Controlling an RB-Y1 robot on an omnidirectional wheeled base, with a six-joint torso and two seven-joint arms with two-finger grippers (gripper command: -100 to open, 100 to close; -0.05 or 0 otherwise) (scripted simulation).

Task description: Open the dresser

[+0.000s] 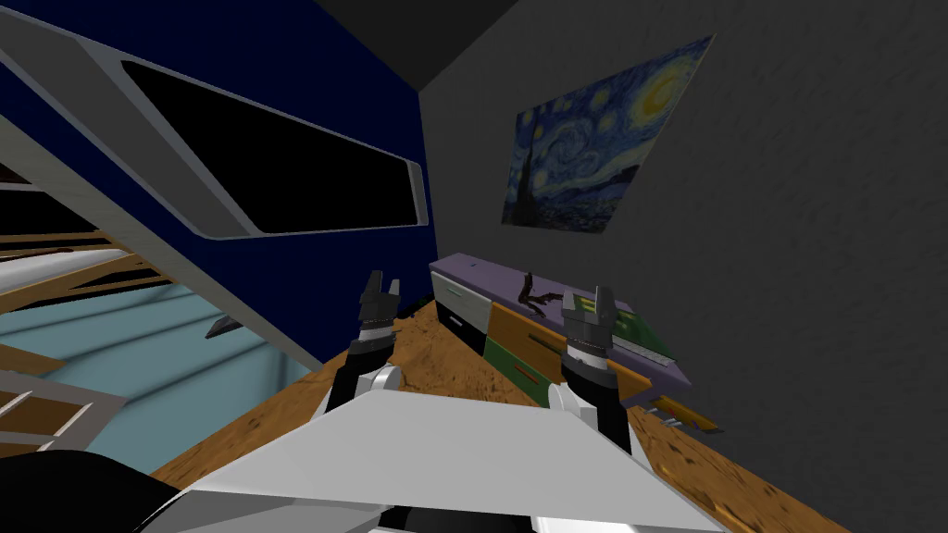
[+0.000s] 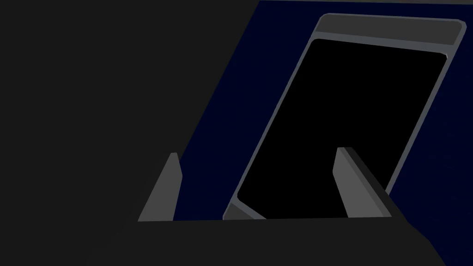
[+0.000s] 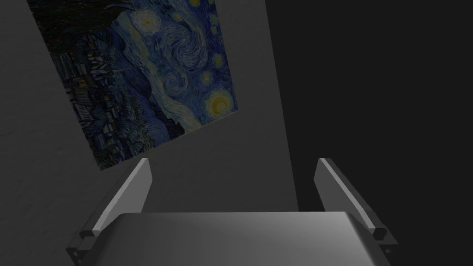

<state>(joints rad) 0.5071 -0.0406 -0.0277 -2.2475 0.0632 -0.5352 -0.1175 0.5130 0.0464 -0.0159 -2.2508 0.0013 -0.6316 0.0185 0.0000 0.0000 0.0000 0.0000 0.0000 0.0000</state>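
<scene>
Both end effectors are wide open with nothing between the fingers. The left end effector (image 1: pixel 380 289) (image 2: pixel 257 152) is held up in front of my chest on the left, and the right end effector (image 1: pixel 592 301) (image 3: pixel 233 160) is up on the right at about the same height. Neither one is on the dresser (image 1: pixel 512 326); from the head view the right one just overlaps it. The dresser is a low, long unit ahead and to the right, sitting on the wooden floor (image 1: pixel 444 370) flat against the grey wall (image 1: pixel 787 278). It's got a purple top and a mix of white, black, orange and green drawer fronts, and its far end sits near the corner with the dark blue wall (image 1: pixel 370 55). There's a dark twisty thing (image 1: pixel 530 291) on top that I can't identify. A swirly starry-night painting (image 1: pixel 602 139) hangs above the dresser, and a big window (image 1: pixel 278 167) in the blue wall on the left shows a black area.
</scene>
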